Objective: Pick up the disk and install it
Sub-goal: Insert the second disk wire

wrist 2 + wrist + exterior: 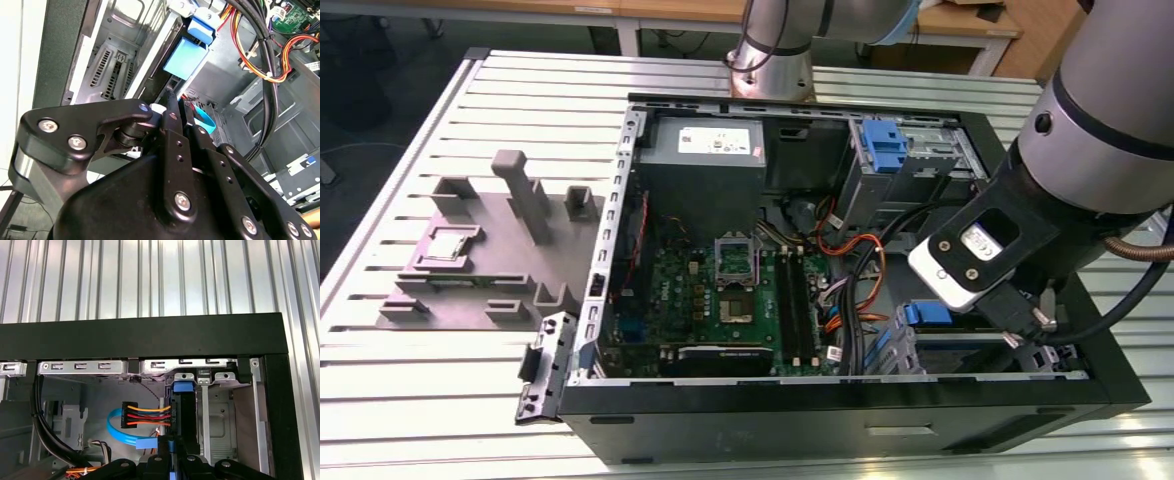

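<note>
- The claw has its black linkage closest to the lens in the second wrist view. It reaches down into the computer case. I cannot tell whether it is open or clamped on anything.
- The disk sits straight ahead of the claw, just beyond its tip. It stands edge-on in the case's corner drive bay, with its blue bracket tab uppermost.
- The disk's long axis appears to run along the line of the claw's reach, down into the case.
- Coloured power wires and a blue data cable lie just beside the disk, inside the case.
- The case lies open on the bench. It holds a motherboard, a power-supply box and a metal drive cage with a blue latch near the far wall.
- A grey fixture tray lies outside the case, on the side away from the claw.
</note>
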Robot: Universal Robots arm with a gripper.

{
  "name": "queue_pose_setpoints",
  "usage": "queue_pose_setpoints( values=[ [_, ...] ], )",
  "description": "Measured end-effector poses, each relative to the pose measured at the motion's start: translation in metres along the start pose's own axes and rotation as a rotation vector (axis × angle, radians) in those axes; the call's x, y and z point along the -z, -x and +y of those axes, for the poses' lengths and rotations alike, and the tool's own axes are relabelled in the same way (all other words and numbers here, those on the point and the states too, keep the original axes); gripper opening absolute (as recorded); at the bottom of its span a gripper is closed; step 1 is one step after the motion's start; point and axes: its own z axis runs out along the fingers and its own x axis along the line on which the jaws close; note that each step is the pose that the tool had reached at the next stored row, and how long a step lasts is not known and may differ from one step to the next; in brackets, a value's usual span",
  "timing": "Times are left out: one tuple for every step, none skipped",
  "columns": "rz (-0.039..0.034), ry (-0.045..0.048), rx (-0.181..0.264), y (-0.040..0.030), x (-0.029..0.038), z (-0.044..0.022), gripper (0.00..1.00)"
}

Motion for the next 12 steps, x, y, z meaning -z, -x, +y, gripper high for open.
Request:
queue_pose_setpoints(
  values=[
    [0.0006,0.0000,0.000,0.0000,-0.0001,0.0000,0.16],
    [0.0006,0.0000,0.000,0.0000,-0.0001,0.0000,0.16],
    [0.0006,0.0000,0.000,0.0000,-0.0001,0.0000,0.16],
    [0.0008,0.0000,0.000,0.0001,-0.0002,0.0000,0.16],
    [0.0006,-0.0001,0.000,0.0002,-0.0002,0.0000,0.16],
    [0.0001,0.0000,0.000,0.0004,-0.0002,0.0000,0.16],
    [-0.0002,0.0000,0.000,0.0005,-0.0001,0.0000,0.16],
    [-0.0005,0.0000,0.000,0.0008,-0.0001,0.0000,0.16],
    [-0.0007,0.0000,0.000,0.0010,0.0000,0.0000,0.16],
    [-0.0006,0.0000,0.000,0.0011,-0.0001,0.0000,0.16],
    [-0.0007,0.0001,0.000,0.0012,-0.0001,0.0000,0.16],
    [-0.0009,0.0000,0.000,0.0014,-0.0001,0.0001,0.16]
  ],
)
